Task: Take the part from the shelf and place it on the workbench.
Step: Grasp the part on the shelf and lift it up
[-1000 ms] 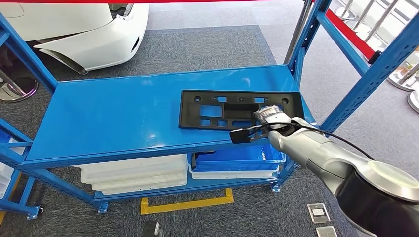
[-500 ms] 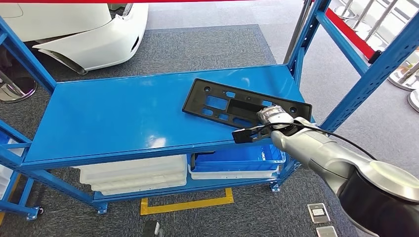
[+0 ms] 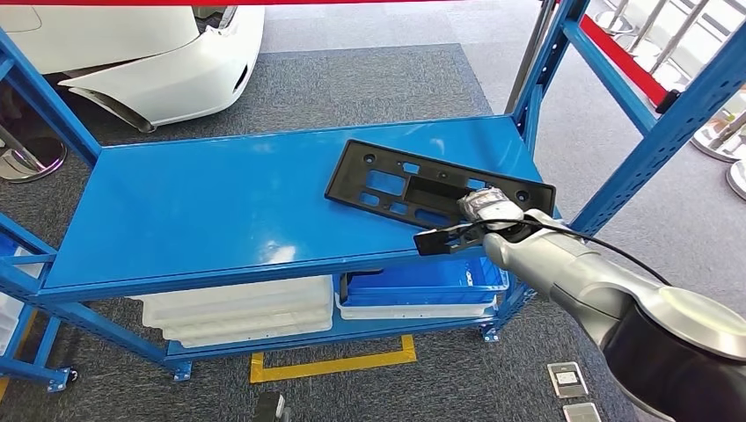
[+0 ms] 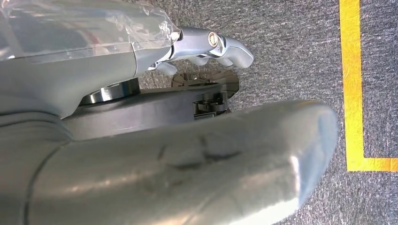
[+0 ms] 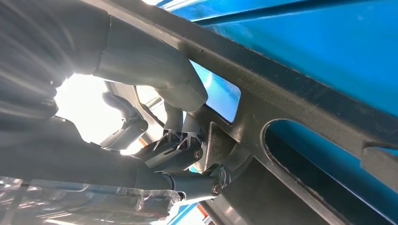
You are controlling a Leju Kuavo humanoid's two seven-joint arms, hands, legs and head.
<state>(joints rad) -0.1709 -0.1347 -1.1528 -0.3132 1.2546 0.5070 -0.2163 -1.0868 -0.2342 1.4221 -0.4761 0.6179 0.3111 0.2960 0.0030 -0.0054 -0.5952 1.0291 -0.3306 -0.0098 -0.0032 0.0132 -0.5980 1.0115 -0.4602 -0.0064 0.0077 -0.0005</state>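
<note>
The part (image 3: 413, 180) is a flat black plastic plate with several rectangular cut-outs. It lies askew on the right end of the blue shelf (image 3: 220, 202), its far-left corner swung away from me. My right hand (image 3: 488, 211) grips its near right corner at the shelf's front edge. Seen from the right wrist, the fingers (image 5: 178, 154) hook through an opening and the thumb presses on the part's rim (image 5: 291, 112). My left hand (image 4: 187, 154) hangs over grey carpet, its fingers (image 4: 211, 44) holding nothing.
Blue shelf uprights (image 3: 655, 132) rise close on the right. On the tier below stand a blue bin (image 3: 422, 281) and white trays (image 3: 237, 308). A white car bumper (image 3: 158, 61) sits beyond the shelf at the left. Yellow tape (image 3: 334, 360) marks the floor.
Within the last second my right hand has turned the part on the shelf, swinging its left end away from me and its right end past the edge. Over the last half second my right hand has moved only slightly.
</note>
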